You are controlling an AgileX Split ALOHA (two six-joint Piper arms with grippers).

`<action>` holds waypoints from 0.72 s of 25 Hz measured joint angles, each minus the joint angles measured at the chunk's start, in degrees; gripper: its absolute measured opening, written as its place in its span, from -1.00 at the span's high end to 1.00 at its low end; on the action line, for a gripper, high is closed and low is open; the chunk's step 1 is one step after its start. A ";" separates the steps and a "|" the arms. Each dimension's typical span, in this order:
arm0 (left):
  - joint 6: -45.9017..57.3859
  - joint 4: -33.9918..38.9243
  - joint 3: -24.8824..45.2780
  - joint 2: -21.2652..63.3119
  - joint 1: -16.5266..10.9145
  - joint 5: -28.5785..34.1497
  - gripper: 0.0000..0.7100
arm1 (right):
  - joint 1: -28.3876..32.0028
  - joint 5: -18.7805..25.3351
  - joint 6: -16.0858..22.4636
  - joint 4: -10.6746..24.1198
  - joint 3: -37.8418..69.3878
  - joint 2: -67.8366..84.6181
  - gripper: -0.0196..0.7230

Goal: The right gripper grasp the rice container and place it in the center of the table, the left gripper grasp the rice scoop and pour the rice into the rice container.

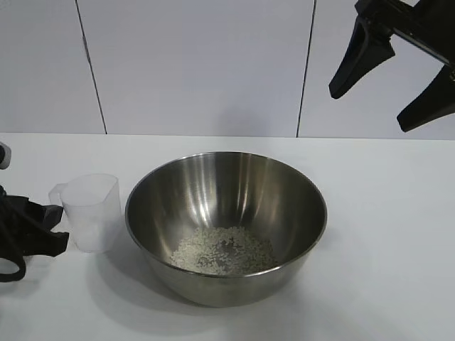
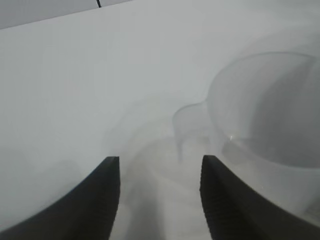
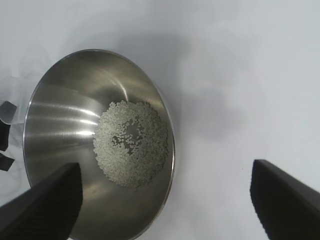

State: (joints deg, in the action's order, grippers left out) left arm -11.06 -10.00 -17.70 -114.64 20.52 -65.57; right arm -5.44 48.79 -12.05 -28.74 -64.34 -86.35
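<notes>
Jaws of both grippers gape, holding nothing: right gripper (image 1: 394, 92) hangs upper right, clear of the steel mixing bowl (image 1: 226, 188) at frame centre on the desk (image 1: 384, 234); left gripper (image 2: 160, 200) sits lower left beside the empty measuring cup (image 1: 91, 212). Rice (image 1: 224, 250) lies in the bowl, so pouring looks done.
</notes>
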 joint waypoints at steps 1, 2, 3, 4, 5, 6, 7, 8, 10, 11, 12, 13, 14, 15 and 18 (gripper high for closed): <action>0.00 0.00 0.35 0.00 0.00 -0.08 -0.10 | 0.00 0.00 0.00 0.00 0.00 0.00 -0.75; 0.00 0.00 0.79 0.00 0.00 -0.21 -0.13 | 0.00 0.00 0.00 0.00 0.00 0.00 -0.75; 0.00 0.00 1.28 0.00 0.00 -0.30 -0.19 | 0.00 0.00 0.00 0.05 0.00 0.00 -0.75; 0.06 0.00 1.80 0.00 0.00 -0.36 -0.26 | 0.00 -0.05 0.00 0.11 0.00 0.00 -0.75; 0.52 0.00 2.18 0.00 0.00 -0.36 -0.33 | 0.00 -0.05 0.00 0.15 0.00 0.00 -0.75; 0.98 -0.06 2.57 0.00 0.00 -0.36 -0.39 | 0.00 -0.05 0.00 0.15 0.00 0.00 -0.75; 1.67 -0.23 2.98 0.05 0.00 -0.44 -0.45 | 0.00 -0.05 0.00 0.15 0.00 0.00 -0.75; 2.24 -0.53 3.35 0.05 0.00 -0.44 -0.48 | 0.00 -0.05 0.00 0.15 0.00 0.00 -0.75; 3.31 -1.30 4.24 0.05 0.00 -0.44 -0.52 | 0.00 -0.05 0.00 0.15 0.00 0.00 -0.75; 3.56 -1.52 4.63 0.09 0.00 -0.44 -0.53 | 0.00 -0.05 0.00 0.18 0.00 0.00 -0.75; 3.70 -1.61 4.90 0.09 0.00 -0.44 -0.53 | 0.00 -0.05 0.00 0.18 0.00 0.00 -0.75; 3.84 -1.67 5.06 0.09 0.00 -0.44 -0.53 | 0.00 -0.05 0.00 0.18 0.00 0.00 -0.75; 3.96 -1.72 5.15 0.09 0.00 -0.44 -0.53 | 0.00 -0.05 0.00 0.18 0.00 0.00 -0.75; 3.96 -1.72 5.20 0.09 0.00 -0.44 -0.53 | 0.00 -0.10 0.00 0.18 0.00 0.00 -0.75; 3.96 -1.72 5.22 0.17 0.00 -0.44 -0.54 | 0.00 -0.10 0.00 0.23 0.00 0.00 -0.75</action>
State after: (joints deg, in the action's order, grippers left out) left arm -7.10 -11.73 -12.47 -114.48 20.52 -66.01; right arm -5.44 48.69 -12.05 -28.52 -64.34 -86.35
